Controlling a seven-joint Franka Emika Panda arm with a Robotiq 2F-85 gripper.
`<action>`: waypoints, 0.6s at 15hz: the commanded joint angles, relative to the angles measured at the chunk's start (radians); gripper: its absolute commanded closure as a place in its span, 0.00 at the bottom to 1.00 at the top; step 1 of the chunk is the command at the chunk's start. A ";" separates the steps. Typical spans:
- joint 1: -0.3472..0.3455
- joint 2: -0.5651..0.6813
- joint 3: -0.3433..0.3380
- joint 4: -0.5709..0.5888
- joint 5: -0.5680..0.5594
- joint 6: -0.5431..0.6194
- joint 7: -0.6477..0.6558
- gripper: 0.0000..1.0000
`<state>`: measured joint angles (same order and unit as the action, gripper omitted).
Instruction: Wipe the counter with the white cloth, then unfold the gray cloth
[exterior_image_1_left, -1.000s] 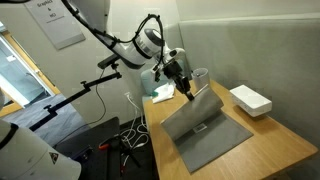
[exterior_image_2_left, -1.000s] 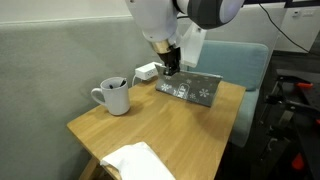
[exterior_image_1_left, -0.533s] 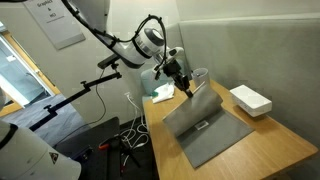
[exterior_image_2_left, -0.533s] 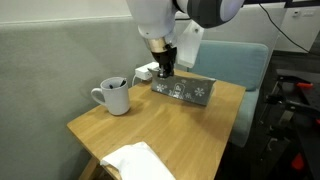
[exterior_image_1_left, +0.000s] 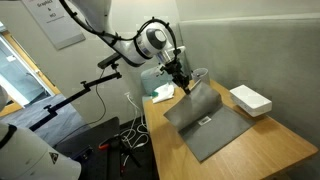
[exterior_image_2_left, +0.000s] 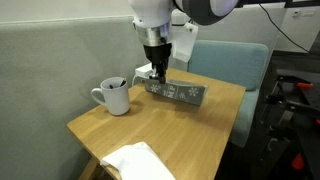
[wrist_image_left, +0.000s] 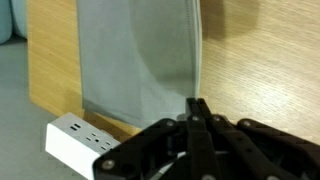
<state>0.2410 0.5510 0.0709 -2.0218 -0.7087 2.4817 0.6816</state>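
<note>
The gray cloth (exterior_image_1_left: 207, 122) lies on the wooden counter (exterior_image_1_left: 270, 145), with one edge lifted off the surface. My gripper (exterior_image_1_left: 184, 83) is shut on that raised edge and holds it up. In an exterior view the cloth (exterior_image_2_left: 178, 92) hangs from my gripper (exterior_image_2_left: 156, 72) over the counter's far part. The wrist view shows the cloth (wrist_image_left: 135, 60) spreading away from my closed fingers (wrist_image_left: 197, 108). The white cloth (exterior_image_1_left: 250, 100) lies folded at the counter's far left; it also shows in an exterior view (exterior_image_2_left: 138, 162) at the near edge.
A white mug (exterior_image_2_left: 113, 96) with a dark object inside stands on the counter (exterior_image_2_left: 140, 125). A white power strip (wrist_image_left: 85, 142) lies by the counter's edge. A light blue chair (exterior_image_2_left: 232, 62) stands beyond the counter. A gray wall borders it.
My gripper has carried the gray cloth's edge further across the counter, opening the cloth out wider and flatter. The white cloth and mug have not moved.
</note>
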 joint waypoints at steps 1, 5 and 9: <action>-0.019 -0.050 0.017 -0.058 0.139 0.059 -0.153 1.00; -0.017 -0.058 0.020 -0.074 0.336 0.109 -0.333 1.00; -0.023 -0.062 0.033 -0.080 0.466 0.123 -0.454 0.59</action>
<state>0.2377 0.5295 0.0837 -2.0585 -0.3201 2.5769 0.3089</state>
